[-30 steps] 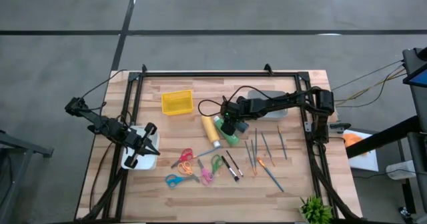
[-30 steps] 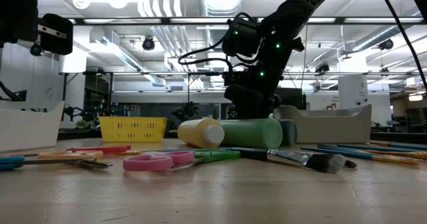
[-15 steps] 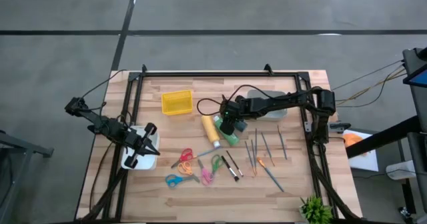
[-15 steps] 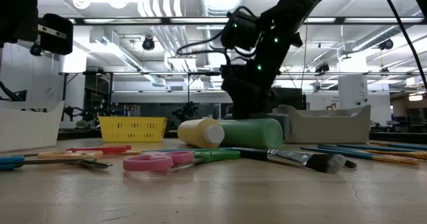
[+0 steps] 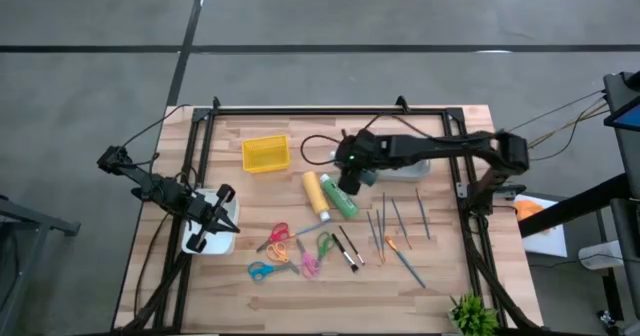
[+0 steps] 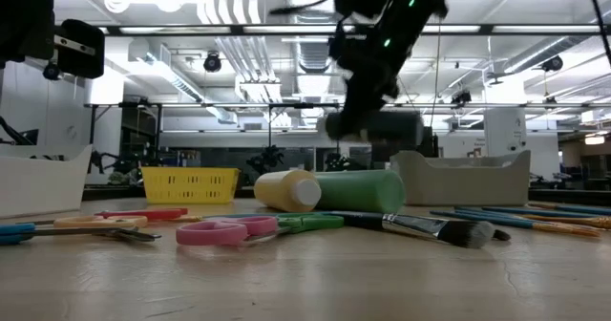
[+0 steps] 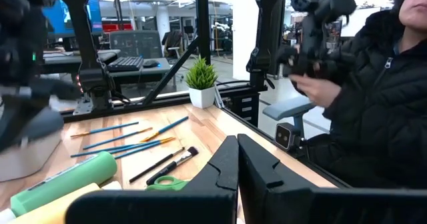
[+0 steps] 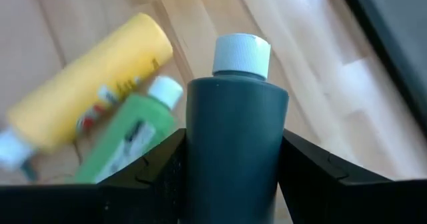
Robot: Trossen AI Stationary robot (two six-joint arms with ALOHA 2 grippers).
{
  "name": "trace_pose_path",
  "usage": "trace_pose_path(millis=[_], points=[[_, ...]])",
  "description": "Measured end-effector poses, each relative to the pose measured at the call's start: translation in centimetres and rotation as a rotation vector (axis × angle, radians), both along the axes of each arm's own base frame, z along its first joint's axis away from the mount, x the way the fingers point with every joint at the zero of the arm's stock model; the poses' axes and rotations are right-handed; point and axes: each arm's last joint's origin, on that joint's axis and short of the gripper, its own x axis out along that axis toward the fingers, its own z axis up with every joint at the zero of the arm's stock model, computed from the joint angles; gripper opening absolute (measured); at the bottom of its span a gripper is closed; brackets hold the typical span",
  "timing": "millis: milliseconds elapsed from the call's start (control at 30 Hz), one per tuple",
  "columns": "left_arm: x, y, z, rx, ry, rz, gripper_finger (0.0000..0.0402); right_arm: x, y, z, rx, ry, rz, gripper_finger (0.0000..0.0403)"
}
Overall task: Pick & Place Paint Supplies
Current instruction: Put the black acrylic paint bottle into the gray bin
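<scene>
Dark green paint bottle (image 8: 235, 151), white cap: clamped between the right gripper's (image 8: 230, 177) fingers, lifted above the table (image 5: 440, 276). Yellow bottle (image 5: 316, 193) and light green bottle (image 5: 341, 198): lying side by side below it. Left gripper (image 5: 205, 228): closed, empty, over the white bin (image 5: 227, 208).

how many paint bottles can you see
3: a dark green bottle held off the table in the right gripper, and a yellow bottle and a light green bottle lying side by side mid-table.
</scene>
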Motion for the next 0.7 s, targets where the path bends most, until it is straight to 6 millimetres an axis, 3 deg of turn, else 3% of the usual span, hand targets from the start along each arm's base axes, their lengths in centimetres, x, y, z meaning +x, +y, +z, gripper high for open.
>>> trace_pose_path(millis=[333, 533, 700], points=[[0.0, 0.0, 0.0, 0.0, 0.0, 0.0, 0.0, -6.3, 0.8, 6.1, -0.125, 0.144, 0.105, 0.0193], [0.0, 0.0, 0.0, 0.0, 0.0, 0.0, 0.0, -8.7, 0.7, 6.4, -0.19, 0.243, 0.121, 0.0193], [0.0, 0.0, 0.0, 0.0, 0.0, 0.0, 0.0, -9.0, 0.3, 5.1, -0.186, 0.297, 0.129, 0.0193]])
